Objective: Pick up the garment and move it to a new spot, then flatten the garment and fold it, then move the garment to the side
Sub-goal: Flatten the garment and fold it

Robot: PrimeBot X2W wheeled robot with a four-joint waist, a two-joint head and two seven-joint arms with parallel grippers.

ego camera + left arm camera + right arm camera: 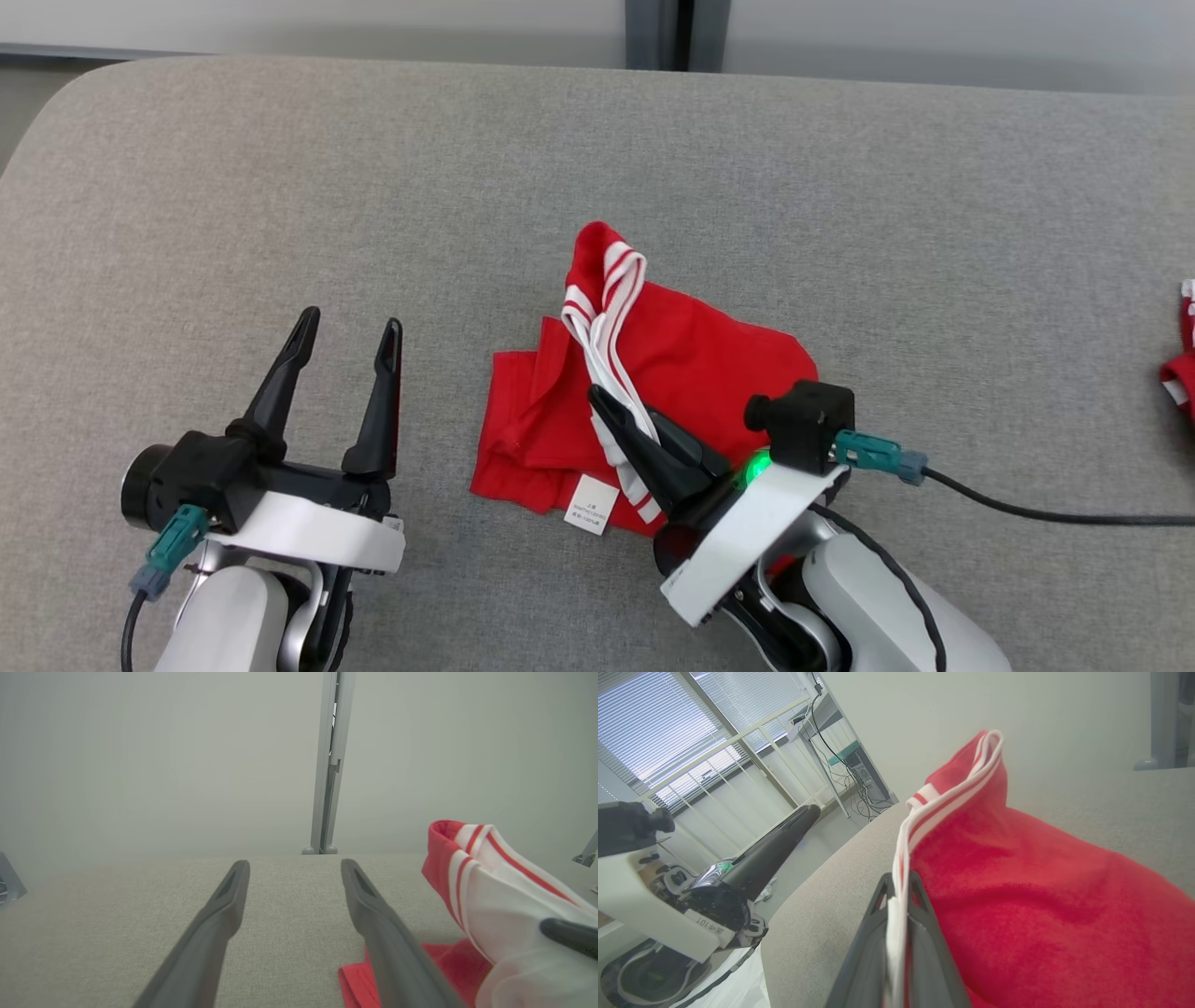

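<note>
Grip matters most right now. Nearest to the robot, the right gripper [597, 397] is squeezed tight on the striped trim [611, 308] of the garment [719, 364], with the white band pinched between its two dark fingers. The left gripper [352, 324] sits off to the left, spread wide and holding nothing. It is near the cloth but not touching it. A small white label [592, 505] pokes out at the near edge of the garment. The garment lies partly folded in the middle of the grey table [280, 187], and the trim runs up to its far end. I think the job now is to smooth it out where it lies. The band is thin, so it could slip out. The empty gripper could take the left edge to help smooth it. Far off at the right edge lies another red cloth [1180, 359], so keep the garment clear of that.
</note>
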